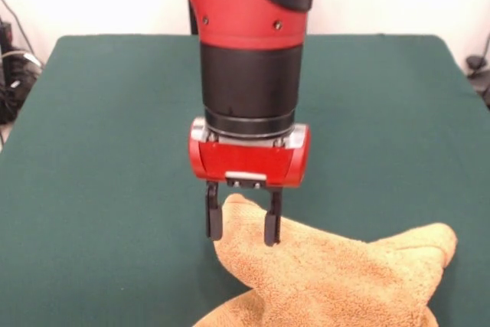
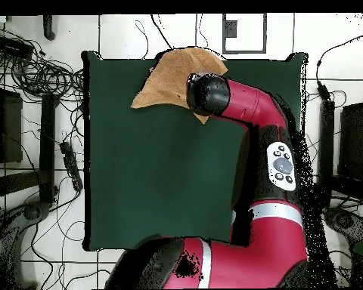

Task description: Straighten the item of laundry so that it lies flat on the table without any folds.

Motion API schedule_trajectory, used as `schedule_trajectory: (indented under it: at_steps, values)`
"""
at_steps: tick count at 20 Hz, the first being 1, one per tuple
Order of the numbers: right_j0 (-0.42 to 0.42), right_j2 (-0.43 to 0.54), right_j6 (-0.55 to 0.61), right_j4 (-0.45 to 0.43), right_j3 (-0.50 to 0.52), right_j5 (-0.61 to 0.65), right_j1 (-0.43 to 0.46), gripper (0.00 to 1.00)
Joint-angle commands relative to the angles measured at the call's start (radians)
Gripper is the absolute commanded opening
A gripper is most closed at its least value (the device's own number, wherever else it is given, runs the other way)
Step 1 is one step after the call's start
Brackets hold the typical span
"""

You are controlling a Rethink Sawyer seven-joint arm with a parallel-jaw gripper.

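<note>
The orange-tan towel (image 1: 344,273) lies crumpled with folds on the green table (image 1: 99,151), at the edge farthest from the robot's base. One corner rises to a peak. My gripper (image 1: 241,239) points straight down over that corner. Its two black fingers (image 1: 213,221) stand apart, one on each side of the peak, with their tips well above the cloth. In the overhead view the towel (image 2: 169,75) sits at the table's (image 2: 154,174) top edge and reaches slightly past it. The arm's wrist (image 2: 209,94) covers part of the towel and hides the gripper.
The red and black arm (image 2: 275,158) reaches along the table's right side in the overhead view. Cables and equipment (image 2: 33,83) lie on the floor beside the table. The towel runs out of the front view at the bottom.
</note>
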Motion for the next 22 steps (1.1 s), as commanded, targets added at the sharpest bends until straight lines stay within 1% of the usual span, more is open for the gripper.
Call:
schedule_trajectory:
  at_steps: [1, 4, 11, 12, 22]
  values:
    - [-0.003, 0.153, -0.002, -0.045, 0.151, -0.047, 0.014, 1.00]
    - [-0.006, 0.161, -0.012, -0.060, 0.140, -0.040, 0.018, 1.00]
    - [-0.008, 0.169, 0.007, -0.087, 0.137, -0.033, 0.016, 1.00]
    - [-0.007, 0.169, 0.011, -0.089, 0.136, -0.033, 0.015, 0.00]
    - [-0.007, 0.177, 0.022, -0.106, 0.132, -0.036, 0.015, 0.00]
